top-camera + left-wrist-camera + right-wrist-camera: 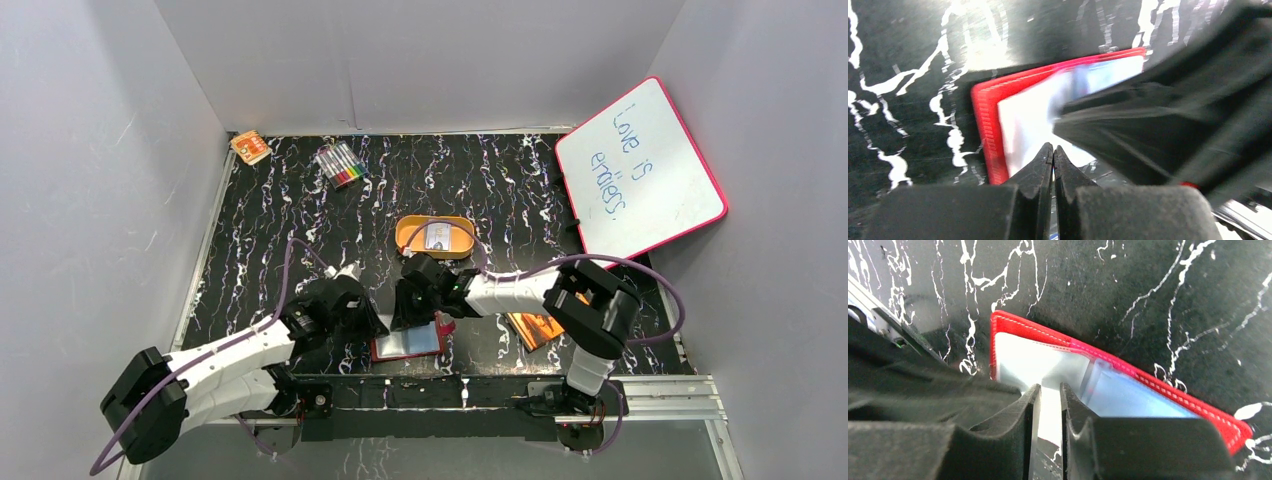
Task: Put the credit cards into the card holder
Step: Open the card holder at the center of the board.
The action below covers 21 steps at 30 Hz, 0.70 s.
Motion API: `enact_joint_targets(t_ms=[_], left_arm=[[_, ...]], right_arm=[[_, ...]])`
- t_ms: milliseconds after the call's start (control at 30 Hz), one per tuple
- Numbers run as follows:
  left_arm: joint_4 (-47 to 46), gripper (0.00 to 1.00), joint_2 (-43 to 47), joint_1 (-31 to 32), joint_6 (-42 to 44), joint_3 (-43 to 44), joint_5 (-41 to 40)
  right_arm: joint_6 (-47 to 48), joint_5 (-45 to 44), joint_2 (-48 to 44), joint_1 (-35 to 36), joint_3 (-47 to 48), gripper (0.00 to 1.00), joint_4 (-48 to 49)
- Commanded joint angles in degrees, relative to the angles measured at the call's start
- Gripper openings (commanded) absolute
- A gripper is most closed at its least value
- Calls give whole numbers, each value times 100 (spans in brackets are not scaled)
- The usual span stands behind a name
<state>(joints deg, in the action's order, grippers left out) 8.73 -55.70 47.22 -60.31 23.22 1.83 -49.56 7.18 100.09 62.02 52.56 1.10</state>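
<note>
The card holder [410, 345] lies open near the table's front edge, red with a pale greyish-blue inside [1128, 395]. Whether that pale surface is a pocket or a credit card I cannot tell. My left gripper [372, 322] is at its left end; in the left wrist view the gripper [1053, 146] is shut, tips over the holder's [1023, 115] near edge, nothing seen between them. My right gripper [425, 318] stands over the holder's middle. In the right wrist view its jaws [1049, 386] are a little apart, with the holder's [1058, 360] pale inside showing through. One pale credit card [436, 236] lies in the tin.
An orange oval tin [404, 238] sits behind the grippers. An orange booklet [535, 328] lies under the right arm. A pink-framed whiteboard [640, 165] leans at the back right. Markers [340, 163] and a small orange box [250, 147] are at the back left.
</note>
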Motion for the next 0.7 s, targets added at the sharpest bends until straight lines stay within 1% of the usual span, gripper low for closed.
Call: enact_joint_targets(t_ms=[0,267,333,467,667], left_arm=[[-3,0,-83,16,-95,-278,-103],[-134,0,-270,20,-107,-392,-103],[-141,0,-336,16,-67,-365,-103],[-161,0,-433,16,-39,-336,-103],[-164,0,-537,15,-25,-326,-288]], right_arm=[[-45,-250,-605,21,-163,30,-180],[-29,-777,-1572,1,-698,41,-770],[-49,-902,-1760,-64,-900,42,-835],[-113,-884,-2020,-175,-1234,42,-828],[-177,-768,-2106,-266,-1511,42,-717]])
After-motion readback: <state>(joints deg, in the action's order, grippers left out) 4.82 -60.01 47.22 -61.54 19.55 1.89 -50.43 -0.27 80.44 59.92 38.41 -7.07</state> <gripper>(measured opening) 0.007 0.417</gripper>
